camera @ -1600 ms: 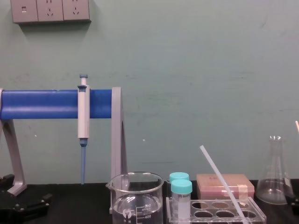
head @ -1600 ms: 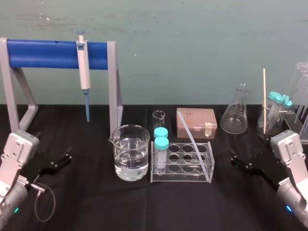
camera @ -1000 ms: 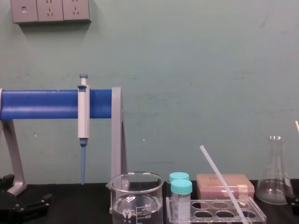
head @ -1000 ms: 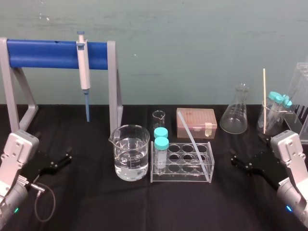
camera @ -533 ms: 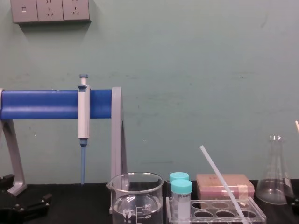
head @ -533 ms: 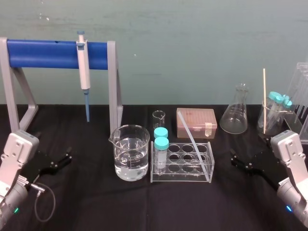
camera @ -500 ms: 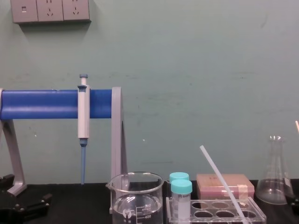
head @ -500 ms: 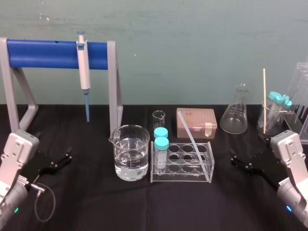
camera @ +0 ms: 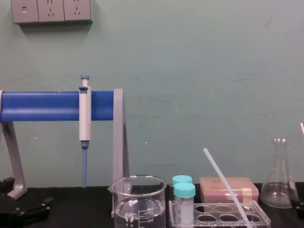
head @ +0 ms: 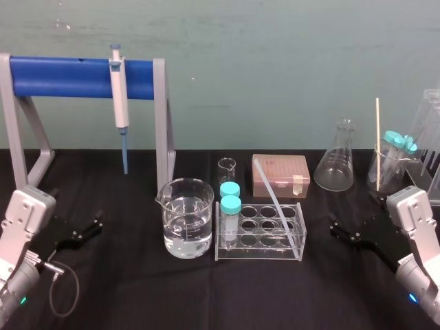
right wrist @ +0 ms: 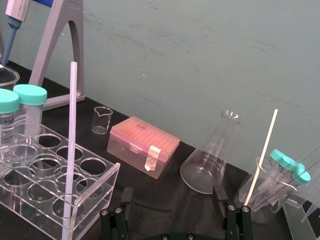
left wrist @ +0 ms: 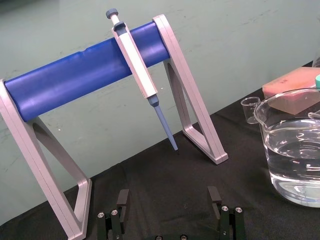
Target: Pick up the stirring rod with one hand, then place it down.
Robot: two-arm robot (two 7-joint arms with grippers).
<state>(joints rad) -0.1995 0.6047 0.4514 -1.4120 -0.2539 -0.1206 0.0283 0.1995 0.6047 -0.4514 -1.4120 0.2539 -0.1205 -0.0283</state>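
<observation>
The stirring rod (head: 273, 198) is a thin translucent white rod standing slanted in the clear tube rack (head: 260, 254) at mid-table, its top leaning to the rear left. It also shows in the chest view as the stirring rod (camera: 225, 185) and in the right wrist view as the stirring rod (right wrist: 71, 140). My right gripper (head: 342, 232) rests low on the black cloth to the right of the rack, apart from the rod, and the right gripper (right wrist: 173, 196) is open and empty. My left gripper (head: 89, 229) sits at the far left, and the left gripper (left wrist: 168, 197) is open and empty too.
A glass beaker of water (head: 187, 218) stands left of the rack, with two teal-capped tubes (head: 230, 206) in the rack's left end. Behind are a pink box (head: 280, 174), a conical flask (head: 336, 159) and a pipette (head: 120, 103) hung on a blue stand. A pale orange stick (head: 377, 144) stands at the right.
</observation>
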